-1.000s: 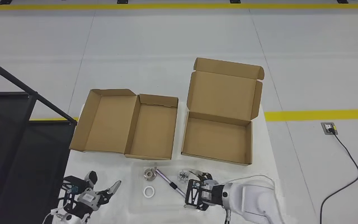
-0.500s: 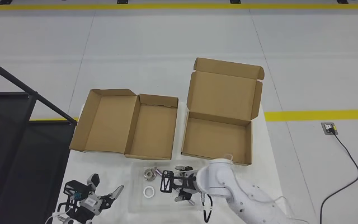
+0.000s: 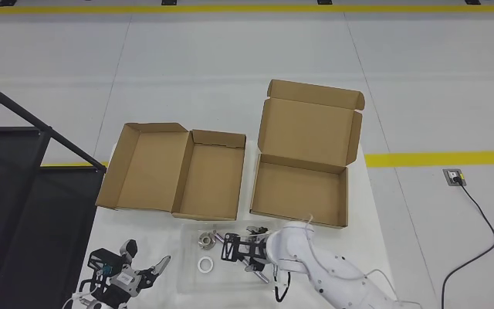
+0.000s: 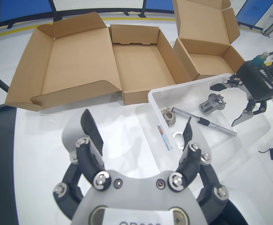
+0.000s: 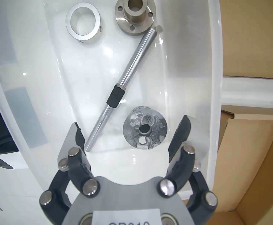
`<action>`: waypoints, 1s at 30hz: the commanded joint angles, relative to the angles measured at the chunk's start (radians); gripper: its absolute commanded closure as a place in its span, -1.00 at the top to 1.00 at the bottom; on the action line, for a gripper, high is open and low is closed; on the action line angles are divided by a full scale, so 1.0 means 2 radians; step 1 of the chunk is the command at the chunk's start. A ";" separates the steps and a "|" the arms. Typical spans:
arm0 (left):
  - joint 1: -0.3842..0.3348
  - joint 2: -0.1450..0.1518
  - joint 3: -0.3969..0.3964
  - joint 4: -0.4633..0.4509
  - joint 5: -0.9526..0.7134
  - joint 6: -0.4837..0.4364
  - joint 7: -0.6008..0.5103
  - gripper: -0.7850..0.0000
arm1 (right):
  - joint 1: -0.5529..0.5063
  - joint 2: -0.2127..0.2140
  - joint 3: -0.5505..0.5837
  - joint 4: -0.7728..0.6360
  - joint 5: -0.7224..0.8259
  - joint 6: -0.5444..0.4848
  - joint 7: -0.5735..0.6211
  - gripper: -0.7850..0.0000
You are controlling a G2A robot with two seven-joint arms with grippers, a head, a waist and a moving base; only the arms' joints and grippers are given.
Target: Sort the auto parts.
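A clear plastic bin [image 4: 153,100] at the table's front holds a steel ring [image 5: 83,23], a flanged bushing [image 5: 134,16], a long steel rod [image 5: 128,70] with a black band, and a slotted metal hub [image 5: 145,130]. My right gripper [image 5: 132,127] hangs open just over the hub, one finger on each side of it and not touching it. One finger is close to the rod's end. From the left wrist, the right gripper [image 4: 227,104] is seen spread beside the hub [image 4: 212,103]. My left gripper [image 4: 137,119] stands open and empty over the table at the bin's left end.
Two open cardboard boxes stand behind the bin: a wide one [image 3: 208,178] with its lid laid flat at back left, and another [image 3: 297,189] with its lid upright at back right. In the top view, the bushing [image 3: 206,239] and the ring [image 3: 205,265] lie left of the right gripper [image 3: 243,251].
My right arm has swung left and forward, bringing its gripper over the bin and the hub. The left gripper has drawn back slightly toward the table's front edge.
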 commanded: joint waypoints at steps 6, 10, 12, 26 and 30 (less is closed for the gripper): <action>0.000 0.000 0.000 0.000 0.000 0.000 0.000 1.00 | 0.005 -0.005 -0.002 0.013 -0.004 0.013 0.012 1.00; 0.000 0.000 0.000 0.000 0.000 0.000 0.000 1.00 | 0.007 -0.009 -0.007 0.023 -0.005 0.014 0.006 1.00; 0.000 0.000 0.000 0.000 0.000 0.000 0.000 1.00 | 0.009 -0.012 -0.009 0.029 -0.005 0.014 0.004 1.00; 0.000 0.000 0.000 0.000 0.000 0.000 0.000 1.00 | 0.015 -0.021 -0.008 0.051 -0.012 0.023 -0.001 0.58; 0.000 0.000 0.000 0.000 0.000 0.000 0.000 1.00 | 0.014 -0.022 -0.005 0.051 -0.016 0.026 0.003 0.00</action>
